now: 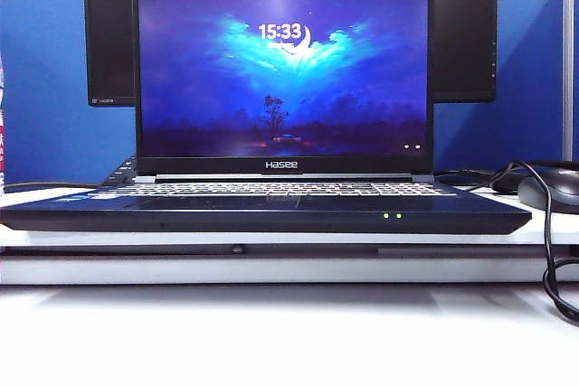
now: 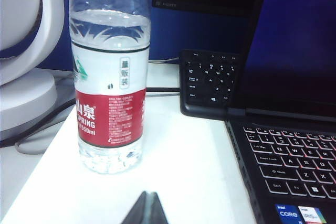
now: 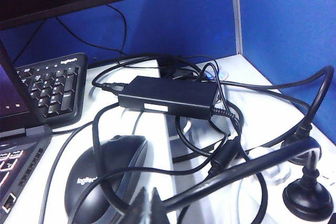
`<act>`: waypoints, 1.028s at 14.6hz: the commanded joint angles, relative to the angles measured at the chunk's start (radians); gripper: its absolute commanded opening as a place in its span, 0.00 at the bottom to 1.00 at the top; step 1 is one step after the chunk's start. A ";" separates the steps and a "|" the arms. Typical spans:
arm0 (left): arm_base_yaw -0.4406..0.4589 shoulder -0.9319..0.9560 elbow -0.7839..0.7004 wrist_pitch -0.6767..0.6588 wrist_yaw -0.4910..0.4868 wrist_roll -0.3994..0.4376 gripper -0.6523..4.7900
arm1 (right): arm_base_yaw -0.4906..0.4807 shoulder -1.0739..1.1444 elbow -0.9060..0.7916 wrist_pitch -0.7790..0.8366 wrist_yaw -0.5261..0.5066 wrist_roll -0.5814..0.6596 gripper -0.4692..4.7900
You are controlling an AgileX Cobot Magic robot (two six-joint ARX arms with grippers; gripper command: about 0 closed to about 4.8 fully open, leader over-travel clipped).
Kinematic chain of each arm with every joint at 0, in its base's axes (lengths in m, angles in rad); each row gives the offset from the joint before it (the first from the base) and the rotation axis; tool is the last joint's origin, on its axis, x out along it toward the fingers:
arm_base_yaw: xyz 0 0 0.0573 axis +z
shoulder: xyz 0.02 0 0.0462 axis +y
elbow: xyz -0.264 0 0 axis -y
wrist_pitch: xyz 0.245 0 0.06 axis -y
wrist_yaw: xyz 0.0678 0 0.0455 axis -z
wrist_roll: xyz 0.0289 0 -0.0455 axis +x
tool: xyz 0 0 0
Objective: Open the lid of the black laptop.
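1. Two end effectors flank the black laptop, and neither shows in the exterior view. The left end effector hangs over the table off the laptop's 9 o'clock side, just short of a water bottle, with its tips pressed shut on nothing. The right end effector sits off the 3 o'clock side above a mouse and a tangle of cables. Its tips look closed and empty too.
2. At the centre of the exterior view the lid stands roughly upright at the laptop's 12 o'clock edge. The screen is lit, "Hasee" reads beneath it, and the keyboard deck is fully exposed. By my judgement the opening is done.
3. What remains is to leave the lid alone. Any further push toward 12 o'clock risks overextending the hinge or knocking the lid against the monitor close behind it.
4. If an adjustment is needed, press lightly on the middle of the lid's top edge so that it does not twist.
5. Keep the right end effector above the cables, since a snag could drag the power brick or the mouse.
6. Keep the left end effector clear of the bottle, which looks tall and easy to tip.
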 commanded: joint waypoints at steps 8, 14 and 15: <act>0.001 -0.002 0.000 0.010 0.004 0.000 0.11 | 0.079 0.000 -0.001 0.020 -0.002 -0.015 0.09; 0.001 -0.002 0.000 0.010 0.004 0.000 0.11 | 0.079 -0.005 -0.001 -0.013 -0.001 -0.016 0.09; 0.001 -0.002 0.000 0.010 0.004 0.000 0.11 | 0.079 -0.005 -0.001 -0.012 -0.001 -0.016 0.09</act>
